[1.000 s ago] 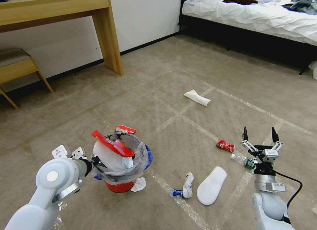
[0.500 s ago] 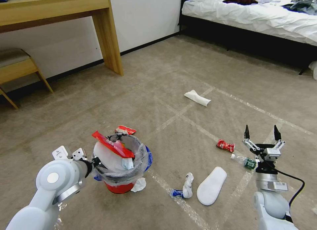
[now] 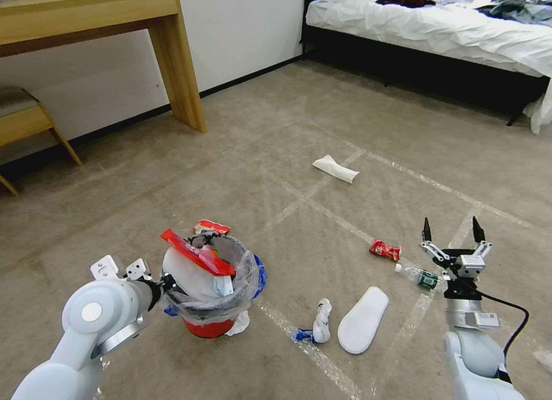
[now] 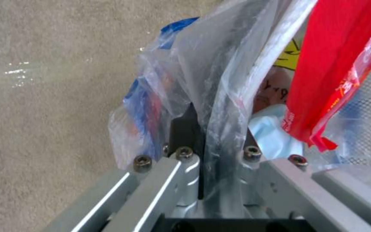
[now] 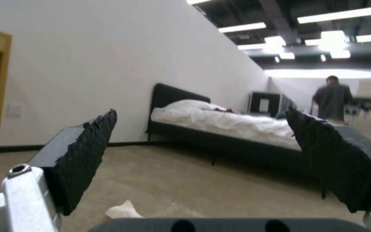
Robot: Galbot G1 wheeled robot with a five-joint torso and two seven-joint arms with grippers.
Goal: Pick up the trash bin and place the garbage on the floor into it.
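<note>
Left gripper (image 3: 164,283): jaws were clamped on the rim of the trash bin (image 3: 210,325), pinching the clear liner bag; the left wrist view showed the plastic squeezed between its dark fingers (image 4: 185,125).
Trash bin: red bucket at lower left of the head view, stuffed with a white slipper and a red wrapper (image 3: 195,252) sticking out of the top.
Right gripper (image 3: 450,230): held upright above the floor (image 3: 241,158) at lower right, jaws wide apart and holding nothing.
Garbage on the floor: a small bottle (image 3: 418,277) just beside the right gripper, a red packet (image 3: 384,249) near it, a white slipper (image 3: 362,319), a twisted white and blue scrap (image 3: 315,329), and a folded white piece (image 3: 335,169) farther off.
Surroundings: a wooden table (image 3: 115,15) by the wall, a bed (image 3: 437,26) beyond.
</note>
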